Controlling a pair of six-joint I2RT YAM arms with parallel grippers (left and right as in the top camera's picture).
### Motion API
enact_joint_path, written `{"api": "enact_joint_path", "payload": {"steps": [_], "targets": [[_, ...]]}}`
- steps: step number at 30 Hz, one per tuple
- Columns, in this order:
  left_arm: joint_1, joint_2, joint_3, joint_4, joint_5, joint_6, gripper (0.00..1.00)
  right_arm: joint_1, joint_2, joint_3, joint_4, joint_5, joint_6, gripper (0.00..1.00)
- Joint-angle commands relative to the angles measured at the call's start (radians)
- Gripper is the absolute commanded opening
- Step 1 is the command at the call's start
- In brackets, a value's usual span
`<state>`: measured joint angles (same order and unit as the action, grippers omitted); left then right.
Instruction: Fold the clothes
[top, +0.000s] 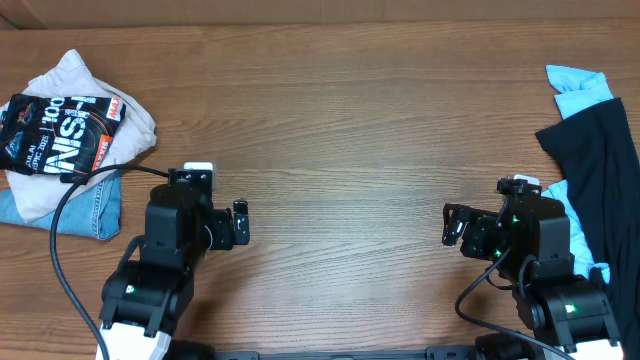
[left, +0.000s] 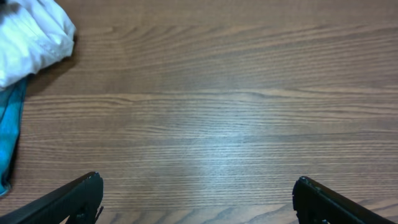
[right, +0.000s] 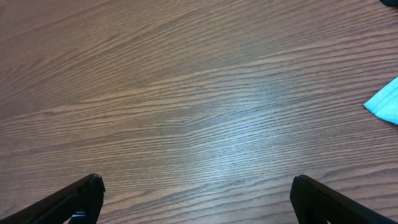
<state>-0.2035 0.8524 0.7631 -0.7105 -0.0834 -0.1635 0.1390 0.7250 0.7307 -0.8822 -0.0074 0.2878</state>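
Black long garment (top: 600, 170): its right side runs off the overhead picture, so you cannot see its whole outline.
Light-blue garment (top: 578, 88): mostly buried under that black cloth; the right wrist view catches only a corner.
Blue denim piece (top: 95, 208): largely covered by the white crumpled cloth (top: 70, 75).
Black printed jersey (top: 55, 130): large white lettering you can only partly read.
Left jaws: cut off by the wrist view's bottom edge, tips only.
Right jaws: likewise, tips only.

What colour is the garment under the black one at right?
It's a light blue garment, best seen in the overhead view.
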Motion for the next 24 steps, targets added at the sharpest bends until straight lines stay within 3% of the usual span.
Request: {"api": "enact_joint_path", "payload": {"steps": [1,9,18,24], "targets": [[-0.006,0.029,-0.009,0.0,-0.013,-0.017,1.0,0.003,-0.001,-0.004,0.006,0.006,0.005,1.0],[-0.006,0.11,-0.009,0.001,-0.013,-0.017,1.0,0.003,-0.032,-0.004,0.006,0.006,0.005,1.0],[-0.006,0.196,-0.009,0.001,-0.013,-0.017,1.0,0.003,-0.208,-0.012,-0.013,0.007,-0.031,1.0],[-0.006,0.251,-0.009,0.001,-0.013,-0.017,1.0,0.003,-0.397,-0.159,0.172,0.005,-0.132,1.0]]}}
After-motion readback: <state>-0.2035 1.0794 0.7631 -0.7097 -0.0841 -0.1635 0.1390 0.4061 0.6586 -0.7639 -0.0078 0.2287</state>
